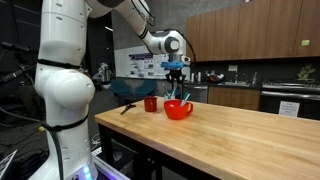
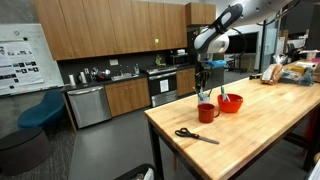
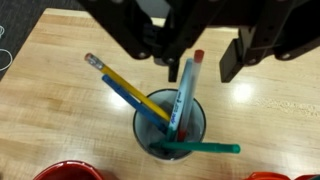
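Observation:
A white cup (image 3: 141, 124) stands on the wooden table (image 3: 60, 70) and holds several pens. Among them are a yellow pencil (image 3: 118, 80), a teal marker (image 3: 205, 148) and a grey-blue pen with a red cap (image 3: 187, 92). My gripper (image 3: 200, 68) hangs right above the cup, with its jaws either side of the red-capped pen's top. The left finger sits close beside the pen, and a gap shows before the right finger (image 3: 231, 62). In both exterior views the gripper (image 1: 176, 72) (image 2: 203, 74) points straight down over the cup.
A red mug (image 1: 151, 103) (image 2: 207, 112) and a red bowl (image 1: 178, 109) (image 2: 230, 102) stand next to the cup. Black scissors (image 1: 128, 105) (image 2: 195, 135) lie near the table's end. Bags and clutter (image 2: 290, 72) sit at the far end, with kitchen cabinets behind.

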### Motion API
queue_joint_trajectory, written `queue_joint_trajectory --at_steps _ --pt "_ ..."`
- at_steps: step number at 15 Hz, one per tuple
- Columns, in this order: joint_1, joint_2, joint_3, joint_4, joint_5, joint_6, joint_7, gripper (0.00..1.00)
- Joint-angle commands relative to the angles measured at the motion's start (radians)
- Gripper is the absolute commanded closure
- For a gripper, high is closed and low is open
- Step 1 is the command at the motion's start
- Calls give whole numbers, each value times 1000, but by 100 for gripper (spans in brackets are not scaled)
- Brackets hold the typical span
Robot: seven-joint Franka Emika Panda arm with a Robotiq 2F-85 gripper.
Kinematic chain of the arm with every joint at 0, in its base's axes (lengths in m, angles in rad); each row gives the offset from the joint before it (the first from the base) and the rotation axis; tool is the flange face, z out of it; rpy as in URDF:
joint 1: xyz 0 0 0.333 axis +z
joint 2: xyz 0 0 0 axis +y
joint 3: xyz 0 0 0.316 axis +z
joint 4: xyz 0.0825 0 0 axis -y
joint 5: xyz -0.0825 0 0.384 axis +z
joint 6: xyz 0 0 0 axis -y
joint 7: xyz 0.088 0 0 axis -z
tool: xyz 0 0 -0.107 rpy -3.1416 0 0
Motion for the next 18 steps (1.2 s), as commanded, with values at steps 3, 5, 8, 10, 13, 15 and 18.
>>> queue_joint_trajectory --at_steps 3,5,8,10,13,15,18 --pt "-7 -11 4 15 -8 -16 6 99" --pt "-8 -16 4 15 -8 -16 4 100" --pt "-8 -32 3 12 -13 -26 6 98" --pt "-9 -48 2 7 -16 -30 7 98" --pt "-12 -80 -1 0 -6 -30 -3 98" --pt "-16 -104 -5 -3 -3 -27 -3 98" --pt "-26 -139 -17 -1 11 -24 -6 98"
